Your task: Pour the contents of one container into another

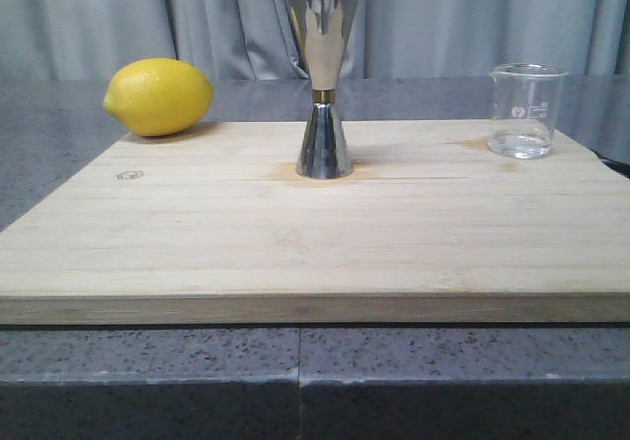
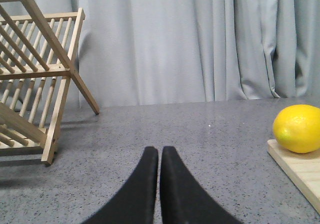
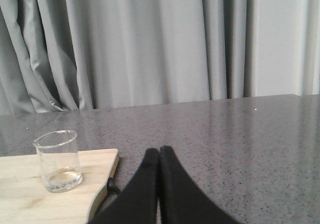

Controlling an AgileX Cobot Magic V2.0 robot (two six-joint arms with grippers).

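Beaker (image 1: 528, 111) and jigger (image 1: 323, 84) upright on board (image 1: 295, 243), well apart; left gripper (image 2: 159, 156) closed, empty; right gripper (image 3: 159, 156) closed, empty.

Faint white printed markings on the glass beaker (image 1: 527, 109) (graduation lines and a small round emblem, too blurred to read as letters or numbers). A small hexagon-shaped stamp burned into the wooden board (image 1: 129, 175) near its left edge, unreadable too. No legible text anywhere else.
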